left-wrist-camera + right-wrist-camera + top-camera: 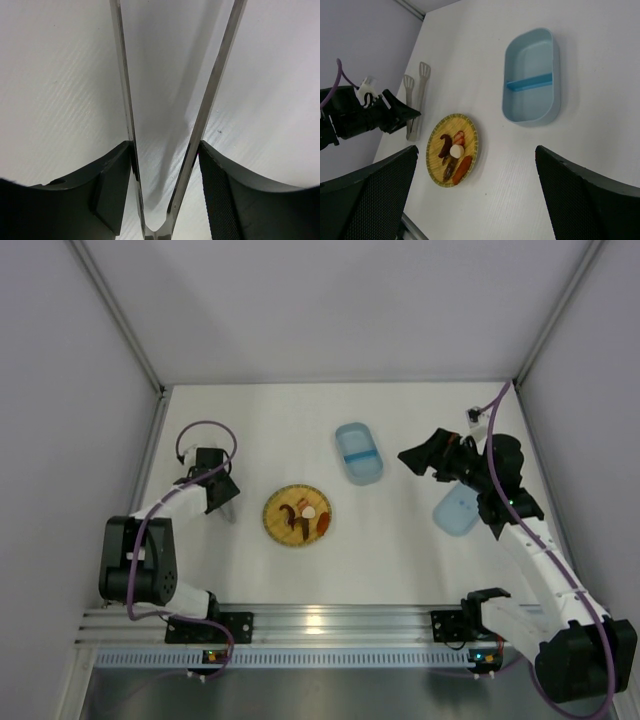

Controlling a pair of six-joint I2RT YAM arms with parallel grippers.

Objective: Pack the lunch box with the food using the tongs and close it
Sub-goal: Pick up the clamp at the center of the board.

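Note:
The pale silver tongs (125, 90) lie on the table left of the plate, seen also as tongs (415, 100) with two flat tips. My left gripper (165, 150) straddles their hinge end, and both fingers (220, 180) press against the two arms. From above, the left gripper (218, 490) covers most of the tongs (228, 508). The food (452, 150), brown, red, white and orange pieces, sits on a round yellow plate (276, 502). The open light-blue lunch box (358, 453) with its divider lies behind the plate. My right gripper (415, 458) hovers open and holds nothing, right of the lunch box.
The lunch box lid (456, 510) lies flat on the table under my right arm. Grey walls close in the table on the left, back and right. An aluminium rail (320, 620) runs along the near edge.

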